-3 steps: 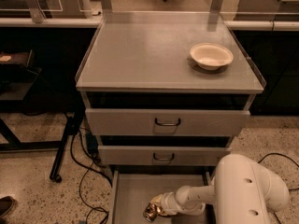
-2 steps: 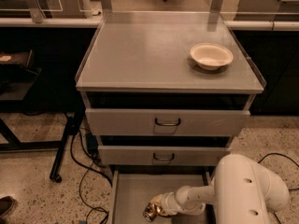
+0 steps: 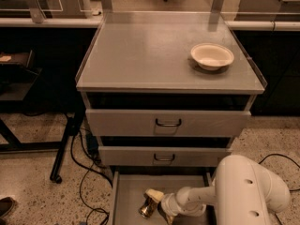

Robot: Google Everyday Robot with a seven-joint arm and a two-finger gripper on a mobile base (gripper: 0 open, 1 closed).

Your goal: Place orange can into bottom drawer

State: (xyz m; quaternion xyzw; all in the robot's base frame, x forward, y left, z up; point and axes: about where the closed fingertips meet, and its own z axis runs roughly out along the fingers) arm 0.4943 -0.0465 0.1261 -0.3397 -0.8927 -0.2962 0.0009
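The grey cabinet's bottom drawer (image 3: 129,191) is pulled open at the bottom of the camera view. The orange can (image 3: 148,207), gold with a shiny end, is inside the drawer, low over its flat floor. My gripper (image 3: 158,204) reaches in from the right on a white arm (image 3: 243,191), and its pale fingers (image 3: 153,194) sit around the can. The lower finger is partly hidden at the frame's bottom edge.
A cream bowl (image 3: 212,56) sits on the cabinet top (image 3: 154,55) at the right. The two upper drawers (image 3: 168,123) with dark handles are closed. Black cables (image 3: 86,172) and a table leg (image 3: 63,149) lie on the floor to the left.
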